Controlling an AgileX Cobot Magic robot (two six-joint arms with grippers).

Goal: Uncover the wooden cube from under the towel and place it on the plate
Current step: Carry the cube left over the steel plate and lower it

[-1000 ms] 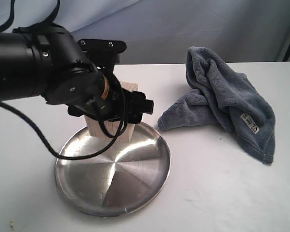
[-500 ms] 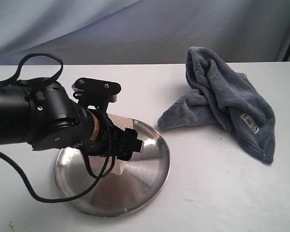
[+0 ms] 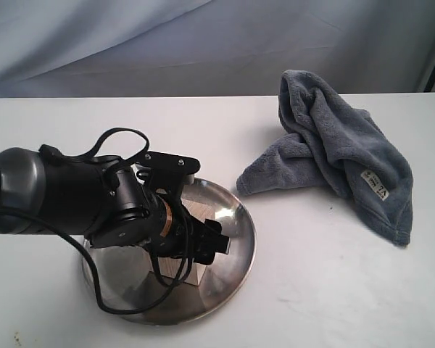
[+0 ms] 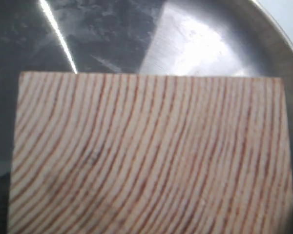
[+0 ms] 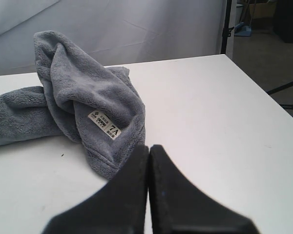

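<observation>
The wooden cube [image 3: 183,270] stands low on the steel plate [image 3: 241,235], largely covered by my left gripper [image 3: 191,245], which is shut on it. In the left wrist view the cube's grained face [image 4: 146,156] fills most of the picture, with the shiny plate [image 4: 195,44] just behind it; the fingers themselves do not show there. The grey-blue towel [image 3: 333,152] lies crumpled on the table to the right of the plate, apart from it. My right gripper [image 5: 148,148] is shut and empty, held above the table well back from the towel [image 5: 88,92].
The white table [image 3: 326,283] carries the plate and the towel. Its far corner and side edge [image 5: 256,87] show in the right wrist view, with floor beyond. A grey backdrop [image 3: 217,43] hangs behind the table.
My left arm has come down with the cube, from above the plate's back rim to low over the plate's middle. The towel has not moved.
</observation>
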